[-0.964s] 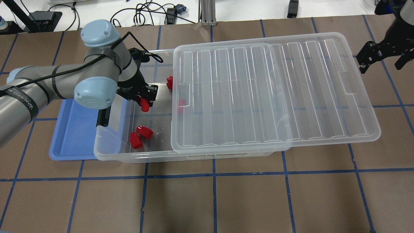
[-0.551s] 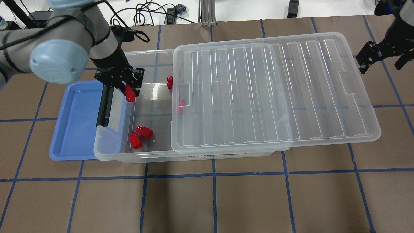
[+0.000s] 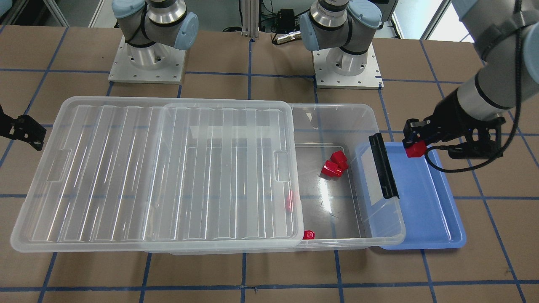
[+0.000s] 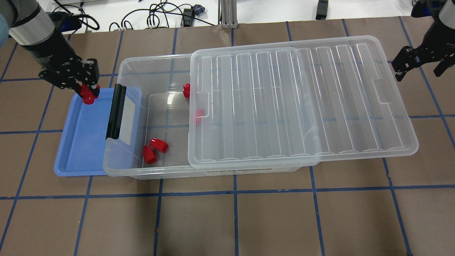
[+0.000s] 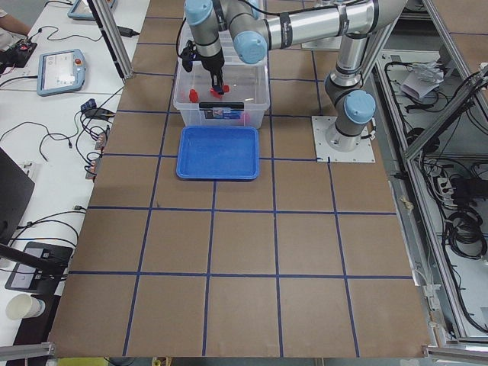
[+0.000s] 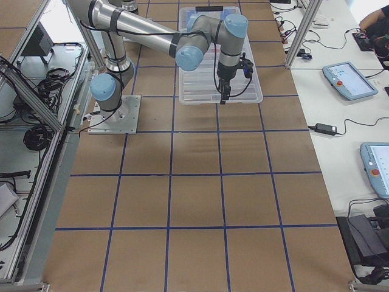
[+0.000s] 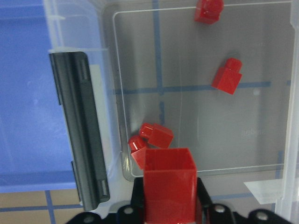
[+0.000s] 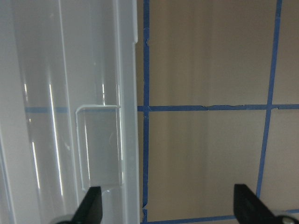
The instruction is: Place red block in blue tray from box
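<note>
My left gripper (image 4: 87, 93) is shut on the red block (image 4: 87, 96) and holds it in the air over the blue tray (image 4: 80, 145), just outside the latch end of the box (image 4: 122, 67). The held block also shows in the front view (image 3: 416, 148) and fills the bottom of the left wrist view (image 7: 168, 179). The tray (image 3: 425, 206) lies partly under the box's latch end. My right gripper (image 4: 419, 70) is open and empty, hovering past the other end of the lid (image 4: 302, 99); its fingers stand wide apart in the right wrist view (image 8: 170, 210).
Several other red pieces lie in the box: two together (image 4: 154, 149), one by the back wall (image 4: 185, 89) and one at the lid's edge (image 4: 199, 115). The lid is slid aside and leaves the latch end open. A black latch (image 4: 115, 112) sits on that end.
My left gripper has risen out of the box with the red block and moved left over the blue tray. The right gripper has stayed put.
</note>
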